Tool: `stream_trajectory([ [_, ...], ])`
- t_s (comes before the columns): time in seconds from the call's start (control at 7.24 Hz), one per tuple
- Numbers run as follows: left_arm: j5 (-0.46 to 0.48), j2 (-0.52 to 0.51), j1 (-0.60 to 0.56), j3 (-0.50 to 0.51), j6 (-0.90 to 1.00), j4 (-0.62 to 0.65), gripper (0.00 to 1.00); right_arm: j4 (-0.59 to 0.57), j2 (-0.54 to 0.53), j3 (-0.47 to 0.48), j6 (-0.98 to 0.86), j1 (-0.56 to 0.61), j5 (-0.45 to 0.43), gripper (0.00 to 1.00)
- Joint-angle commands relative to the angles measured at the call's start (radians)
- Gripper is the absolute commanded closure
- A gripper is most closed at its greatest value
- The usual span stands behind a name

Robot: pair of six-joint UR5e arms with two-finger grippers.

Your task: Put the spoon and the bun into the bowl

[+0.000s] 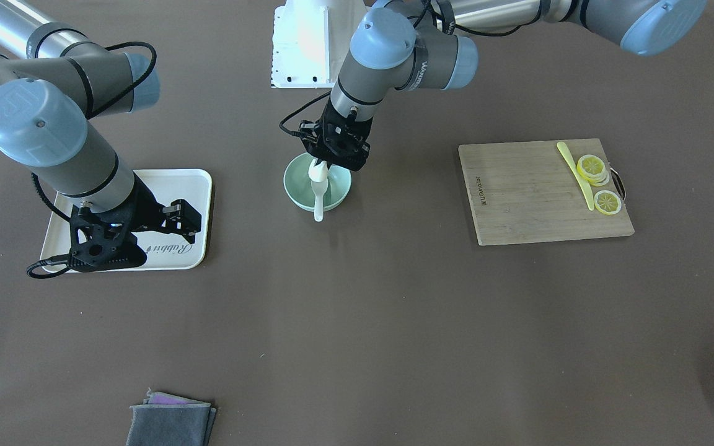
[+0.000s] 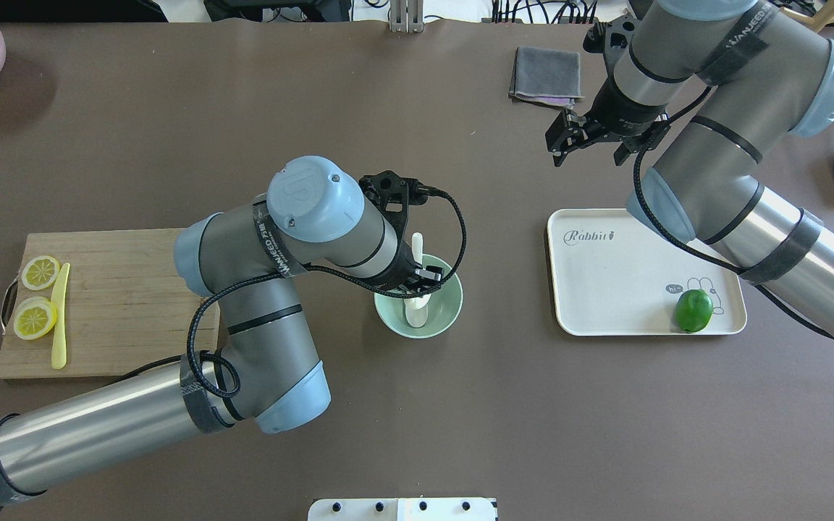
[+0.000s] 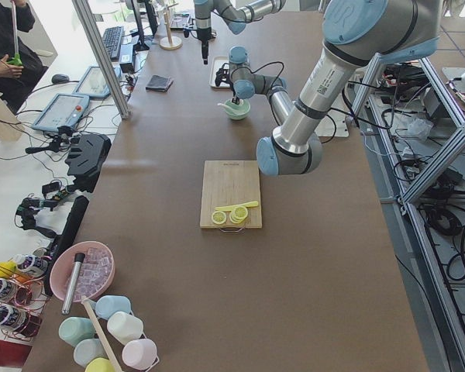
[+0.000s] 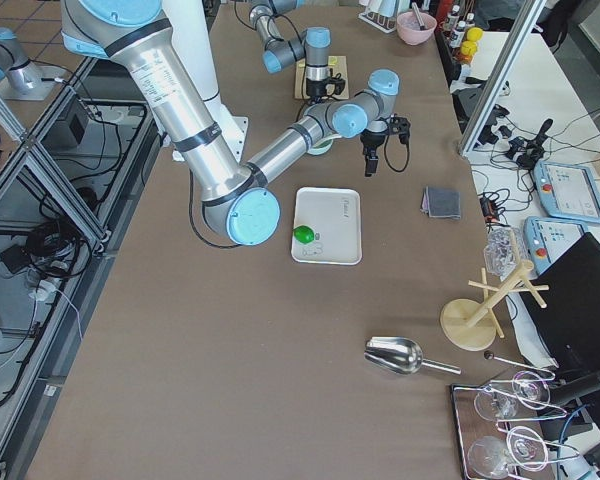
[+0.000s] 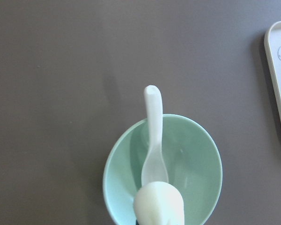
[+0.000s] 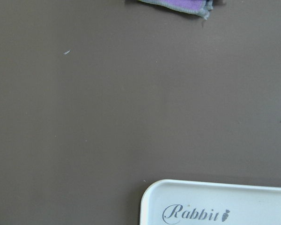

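— Over the bowl (image 5: 196, 154), what has the left gripper (image 1: 323, 164)?
— It's clamped on the bun (image 5: 159, 204); the spoon (image 5: 154, 140) lies inside, handle over the rim. Right gripper (image 2: 589, 145) hangs spread beyond the tray (image 2: 576, 318).

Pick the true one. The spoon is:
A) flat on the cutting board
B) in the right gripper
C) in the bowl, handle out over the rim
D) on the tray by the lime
C: the left wrist view shows the spoon with its scoop down inside the bowl and its handle sticking out past the rim.
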Motion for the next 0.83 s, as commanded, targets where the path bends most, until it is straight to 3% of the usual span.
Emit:
stream_trajectory([
  [0.0,0.006,-0.005,0.001,0.028,0.003,-0.065,0.03,0.000,-0.008,-0.002,-0.012,0.025,0.020,0.00],
  [0.69,0.017,0.081,-0.059,-0.091,0.013,-0.056,0.02,-0.001,-0.005,-0.014,-0.039,0.033,0.017,0.00],
])
